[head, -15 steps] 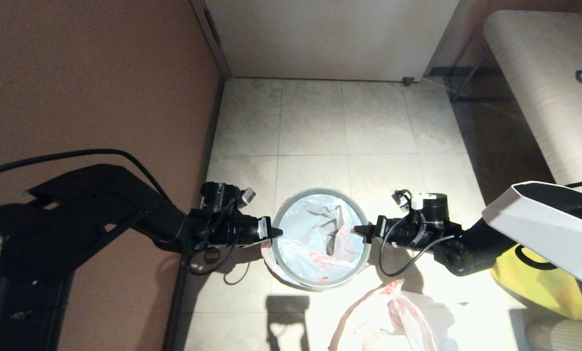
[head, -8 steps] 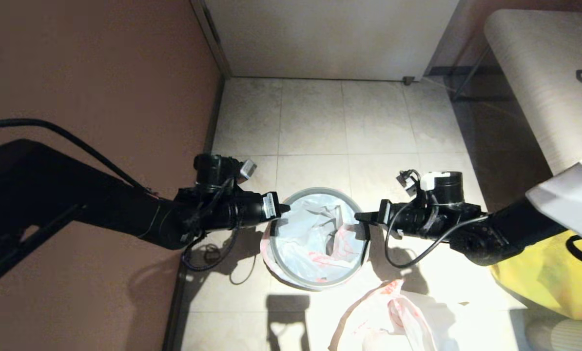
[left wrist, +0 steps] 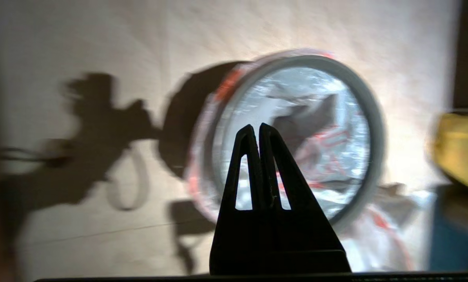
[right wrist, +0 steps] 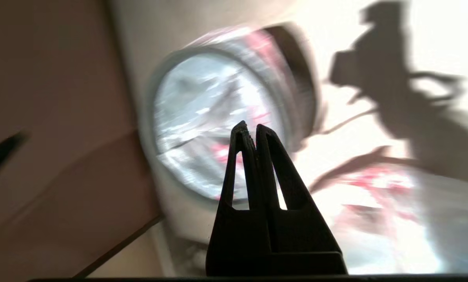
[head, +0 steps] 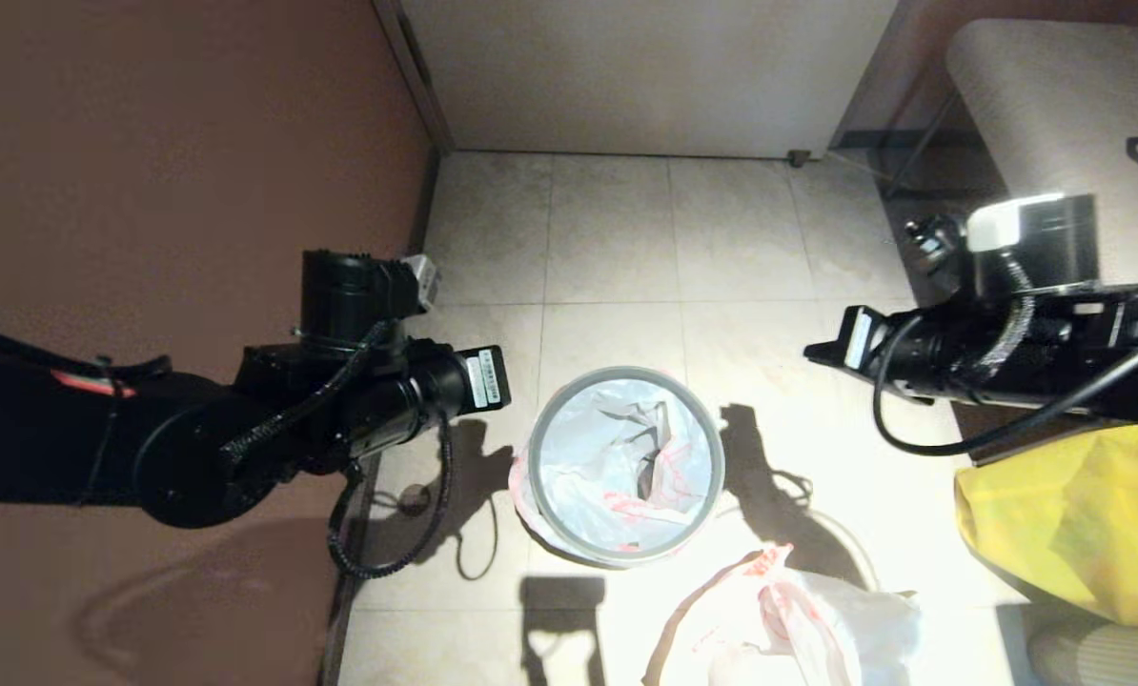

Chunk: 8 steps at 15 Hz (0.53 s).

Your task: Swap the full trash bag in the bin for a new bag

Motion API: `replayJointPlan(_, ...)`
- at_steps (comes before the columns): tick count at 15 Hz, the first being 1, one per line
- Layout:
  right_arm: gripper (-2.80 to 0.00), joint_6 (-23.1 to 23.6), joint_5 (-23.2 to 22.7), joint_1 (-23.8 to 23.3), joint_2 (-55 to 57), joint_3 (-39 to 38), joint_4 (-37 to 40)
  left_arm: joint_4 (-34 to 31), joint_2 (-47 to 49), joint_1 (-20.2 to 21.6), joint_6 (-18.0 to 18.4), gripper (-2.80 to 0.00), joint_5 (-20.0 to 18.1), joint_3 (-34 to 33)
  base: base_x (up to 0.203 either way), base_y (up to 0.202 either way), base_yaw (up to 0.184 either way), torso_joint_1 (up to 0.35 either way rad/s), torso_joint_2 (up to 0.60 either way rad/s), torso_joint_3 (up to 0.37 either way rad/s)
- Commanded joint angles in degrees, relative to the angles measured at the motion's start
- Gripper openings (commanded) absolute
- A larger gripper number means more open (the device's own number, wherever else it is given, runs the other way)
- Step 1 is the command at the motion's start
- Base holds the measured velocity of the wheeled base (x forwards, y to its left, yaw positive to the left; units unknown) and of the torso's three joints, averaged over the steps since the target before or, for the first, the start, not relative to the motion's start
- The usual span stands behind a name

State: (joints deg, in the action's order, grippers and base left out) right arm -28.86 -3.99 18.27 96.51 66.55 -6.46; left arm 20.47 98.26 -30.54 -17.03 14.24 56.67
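The bin (head: pixel 542 495) stands on the tiled floor in the middle of the head view, a thin grey hoop (head: pixel 719 448) round its rim. A white bag with red print (head: pixel 598 457) lines it, its edge folded out under the hoop. My left gripper (head: pixel 504 377) hangs shut and empty, up and to the left of the bin. My right gripper (head: pixel 809 353) is shut and empty, higher and well off to the right. Both wrist views look down on the lined bin (left wrist: pixel 371 117) (right wrist: pixel 155 90) past the shut left gripper (left wrist: pixel 256 127) and right gripper (right wrist: pixel 249 127).
A second white bag with red print (head: pixel 788 619) lies bunched on the floor in front of the bin. A large yellow bag (head: pixel 1074 524) sits at the right. A brown wall (head: pixel 178 171) runs along the left, a pale bench (head: pixel 1065 143) at the far right.
Both grippers have left the bin's rim, rising and drawing outward: the left one to the left, the right one farther right and up. The bin and its bag stay put.
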Motion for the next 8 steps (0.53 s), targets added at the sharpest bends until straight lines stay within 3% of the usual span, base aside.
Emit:
replayJointPlan(1, -2.80, 5.13, 4.05, -2.88, -8.36, 1.60, 10.43, -5.60, -6.29, -3.03, 3.01, -2.80, 13.75, 1.74, 0.000, 0.000, 0.000, 0.000, 0.00, 0.000)
replayJointPlan(3, -2.80, 9.65, 5.72, -4.95, -12.14, 1.77, 16.49, -7.68, -8.14, -2.88, 4.45, -2.80, 16.73, 2.50, 0.000, 0.000, 0.000, 0.000, 0.00, 0.000)
replayJointPlan(8, -2.80, 12.34, 9.94, -5.25, -23.24, 1.75, 27.48, -18.29, -16.03, -0.77, 4.53, -2.80, 21.04, 2.91, 0.000, 0.000, 0.000, 0.000, 0.00, 0.000)
